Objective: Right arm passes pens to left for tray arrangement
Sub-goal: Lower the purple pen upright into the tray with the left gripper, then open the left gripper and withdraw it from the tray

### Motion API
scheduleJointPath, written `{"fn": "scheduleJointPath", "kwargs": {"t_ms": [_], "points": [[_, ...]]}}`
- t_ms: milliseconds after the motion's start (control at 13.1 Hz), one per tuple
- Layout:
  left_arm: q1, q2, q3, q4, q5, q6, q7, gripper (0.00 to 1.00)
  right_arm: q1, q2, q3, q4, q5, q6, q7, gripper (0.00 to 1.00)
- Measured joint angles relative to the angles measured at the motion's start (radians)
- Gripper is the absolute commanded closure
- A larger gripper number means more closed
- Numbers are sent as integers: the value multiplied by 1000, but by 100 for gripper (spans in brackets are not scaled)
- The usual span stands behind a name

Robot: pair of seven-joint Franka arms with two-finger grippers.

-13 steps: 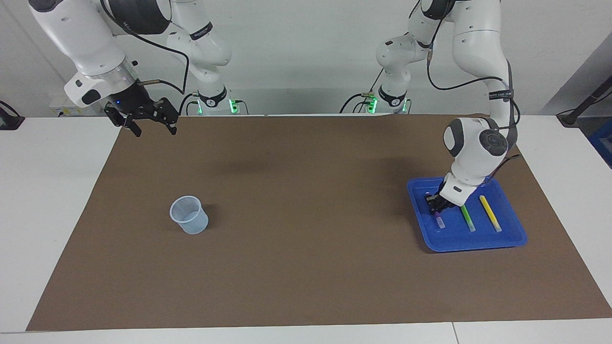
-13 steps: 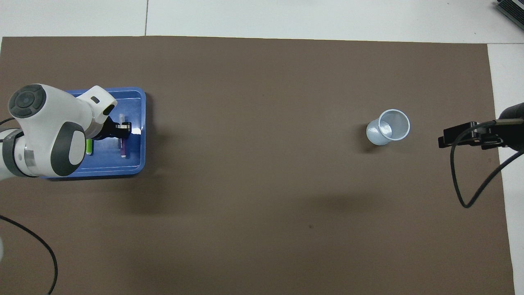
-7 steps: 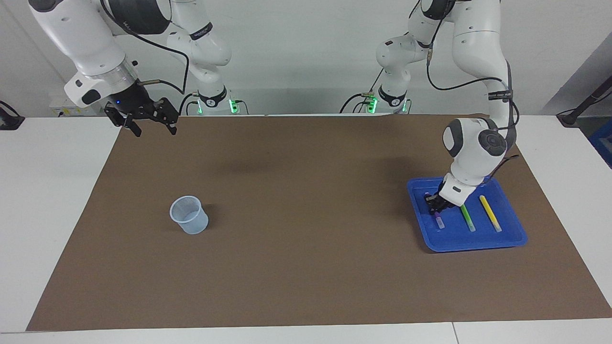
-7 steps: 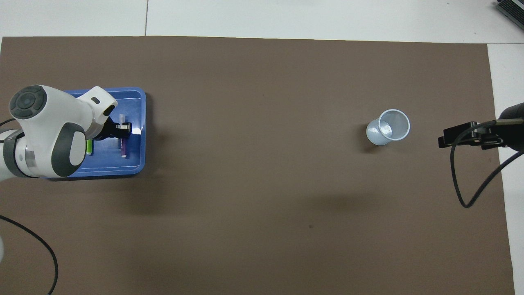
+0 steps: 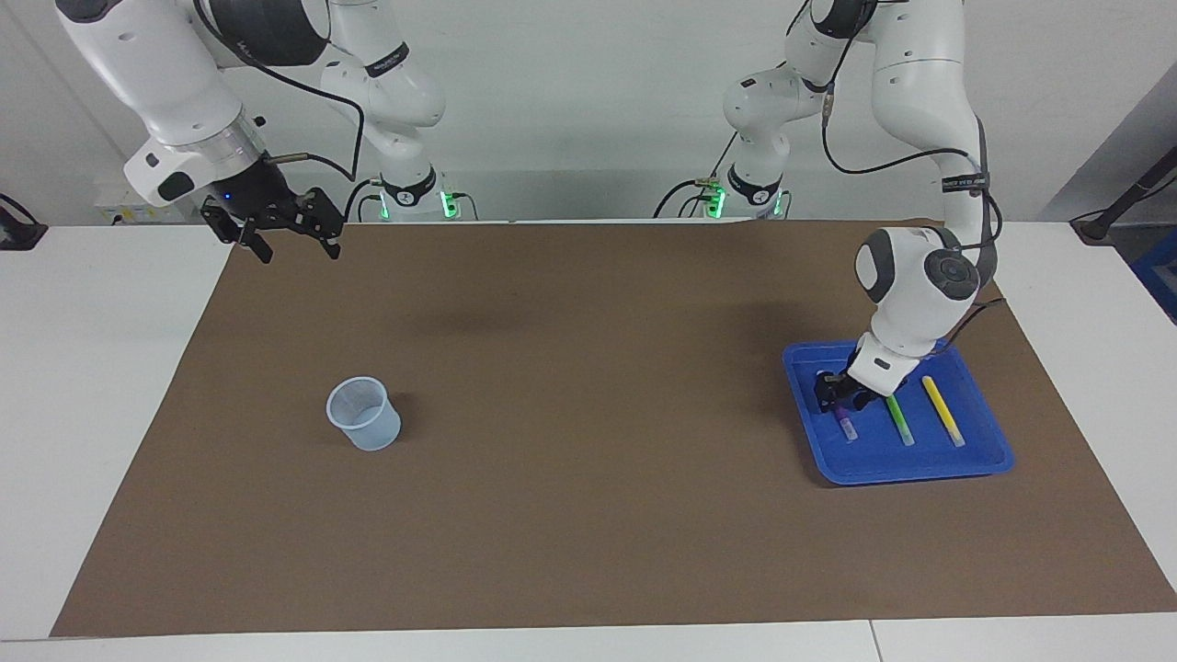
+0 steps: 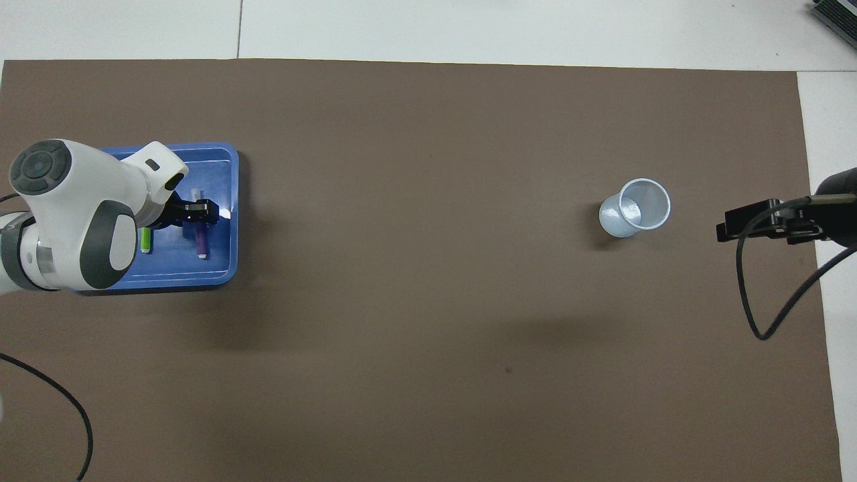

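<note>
Down at the left arm's end of the table sits the shallow square bright blue plastic tray (image 5: pixel 975 460), on the brown paper mat (image 5: pixel 588 515) that covers the white table (image 5: pixel 92 368). In it lie 3 slim marker pens, side by side and roughly parallel: the yellow pen (image 5: pixel 943 411) closest to the left arm's end, the green pen (image 5: pixel 900 423) in the middle, the purple pen (image 5: pixel 845 426) toward the table's centre.

The left gripper (image 5: pixel 841 397) is low inside the tray, right over the purple pen at the middle of it. Its fingers stand well apart on either side of the pen; whether they touch or press it, I cannot tell. In the overhead view the left gripper (image 6: pixel 195 213) covers the middle of that purple pen (image 6: pixel 201 242), and the arm's white wrist hides most of the green pen (image 6: pixel 145 240) and all of the yellow one.

The right gripper (image 5: pixel 290 237) waits up in the air over the right arm's end of the mat, fingers spread wide, nothing between them.

Toward the right arm's end of the mat stands a small translucent pale blue plastic cup (image 5: pixel 364 414), upright, well apart from the tray.
</note>
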Motion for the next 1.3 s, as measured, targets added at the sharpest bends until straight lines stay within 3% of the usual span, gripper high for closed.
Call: {"fn": "scheduleJointPath", "kwargs": {"t_ms": [76, 229, 915, 1296], "points": [[0, 0, 0, 0, 0, 0, 1, 28, 0, 0, 0, 0, 0, 0, 0, 0], [0, 0, 0, 0, 0, 1, 1, 0, 0, 0, 0, 0, 0, 0, 0, 0], [1, -7, -4, 29, 1, 21, 10, 0, 2, 0, 2, -1, 0, 0, 0, 0], [4, -33, -6, 122, 1, 25, 10, 0, -3, -2, -9, -2, 0, -24, 0, 0]]}}
